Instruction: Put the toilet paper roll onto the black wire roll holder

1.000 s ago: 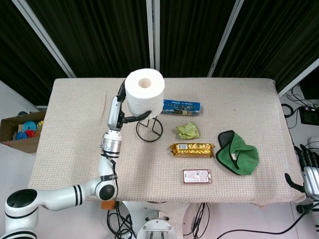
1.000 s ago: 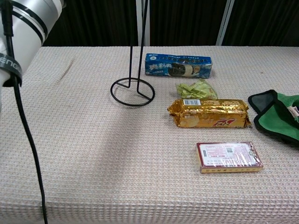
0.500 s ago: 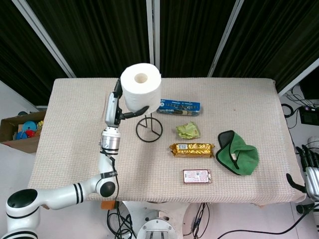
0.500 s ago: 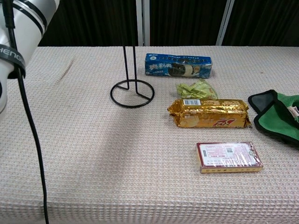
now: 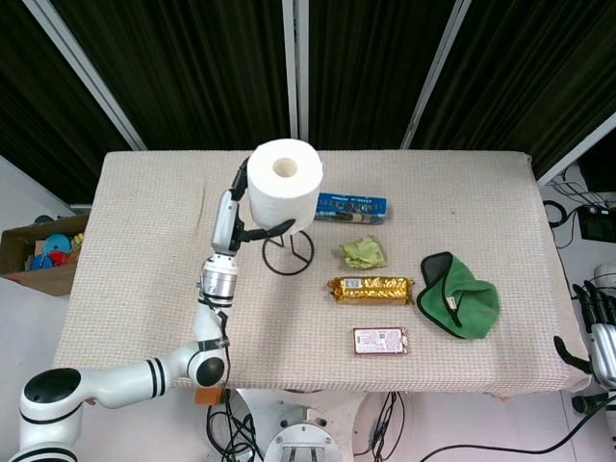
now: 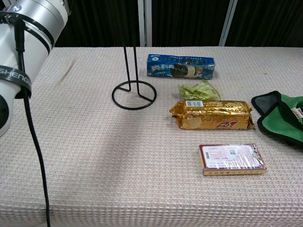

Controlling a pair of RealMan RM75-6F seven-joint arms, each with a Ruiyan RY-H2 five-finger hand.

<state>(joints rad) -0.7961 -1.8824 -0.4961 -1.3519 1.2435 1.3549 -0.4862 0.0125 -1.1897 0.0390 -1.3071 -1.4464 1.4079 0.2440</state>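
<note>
I am gripping the white toilet paper roll (image 5: 285,185) with my left hand (image 5: 234,210), fingers wrapping it, above the black wire roll holder (image 5: 288,252), while my right hand (image 5: 603,337) is hanging off-table, grip unclear.

On the counter (image 5: 135,279) there are one toilet paper roll (image 5: 285,185), one black wire holder (image 6: 134,94), one blue biscuit box (image 6: 180,66), one gold packet (image 6: 212,115), one red packet (image 6: 232,159), one crumpled green wrapper (image 6: 200,90) and one green cloth (image 5: 460,296).
</note>
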